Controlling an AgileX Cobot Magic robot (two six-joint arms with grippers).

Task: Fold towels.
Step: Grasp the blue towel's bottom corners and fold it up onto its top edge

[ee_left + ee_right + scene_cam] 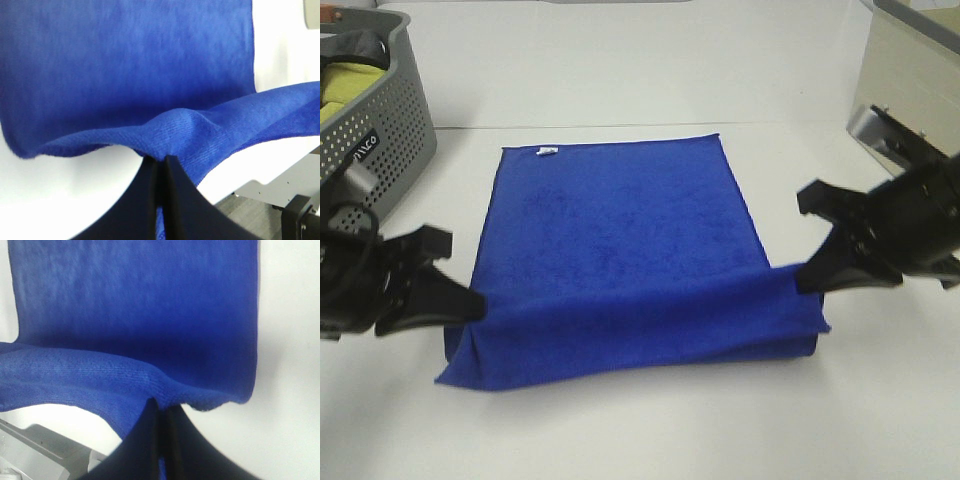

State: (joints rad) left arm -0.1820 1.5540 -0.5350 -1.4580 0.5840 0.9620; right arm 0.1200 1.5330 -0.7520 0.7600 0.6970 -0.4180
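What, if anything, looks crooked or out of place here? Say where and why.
On the blue towel, the lifted near edge runs slanted: in the high view the right hand grips farther up than the left hand, so the fold looks askew.

A white table [640, 430] fills the view. At its far left corner stands a grey perforated basket [390, 140] with white lettering on its wall — inside lie a yellow-green cloth [345, 85] and something dark [355, 48] draped over it. At the far right stands a pale, grey-topped box [910, 70], cut off by the frame.
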